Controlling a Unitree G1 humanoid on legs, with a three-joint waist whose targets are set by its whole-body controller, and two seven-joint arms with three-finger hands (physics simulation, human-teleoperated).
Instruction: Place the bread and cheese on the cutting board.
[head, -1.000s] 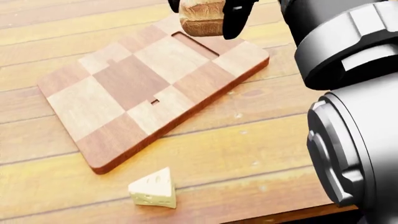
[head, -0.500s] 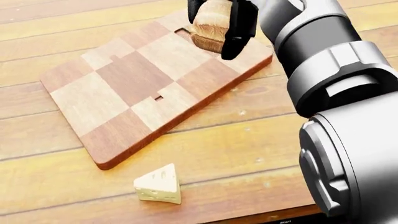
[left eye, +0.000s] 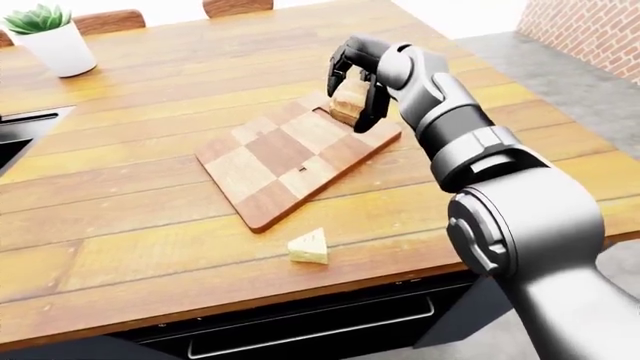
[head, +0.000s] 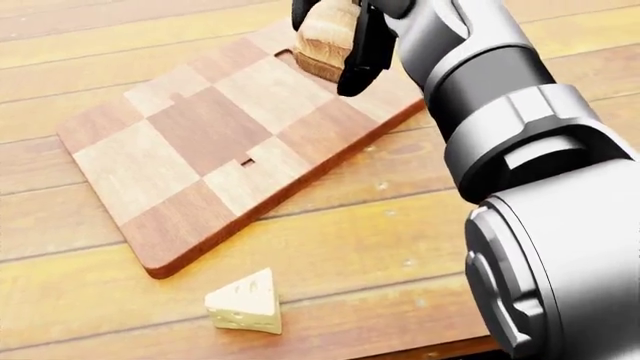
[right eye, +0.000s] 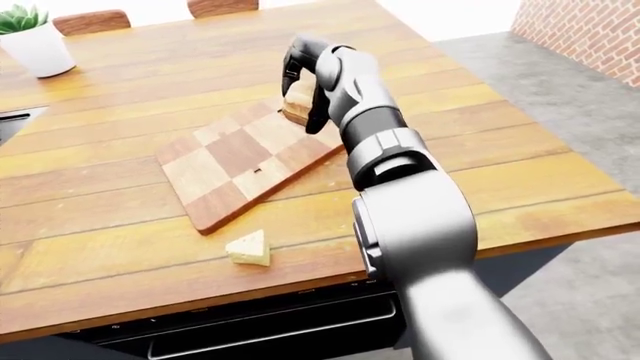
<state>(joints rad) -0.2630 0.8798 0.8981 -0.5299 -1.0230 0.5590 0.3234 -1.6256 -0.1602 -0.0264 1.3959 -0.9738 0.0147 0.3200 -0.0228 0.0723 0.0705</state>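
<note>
My right hand (left eye: 352, 88) is shut on the brown bread (left eye: 348, 101) and holds it over the far right corner of the checkered wooden cutting board (left eye: 280, 154); whether the loaf touches the board I cannot tell. In the head view the bread (head: 326, 36) sits at the top edge, above the board (head: 190, 157). A pale wedge of cheese (left eye: 309, 247) lies on the table below the board, near the table's near edge; it also shows in the head view (head: 244, 302). My left hand is not in view.
The wooden table (left eye: 150, 225) spreads wide. A potted succulent in a white pot (left eye: 52, 39) stands at the top left. A dark sink edge (left eye: 15, 135) is at the far left. Chair backs (left eye: 236, 6) show beyond the table. Brick wall (left eye: 590, 30) at the right.
The right hand with the bread has come lower and a little left over the board's far right corner; the forearm reaches further into the head view. The camera shifted slightly.
</note>
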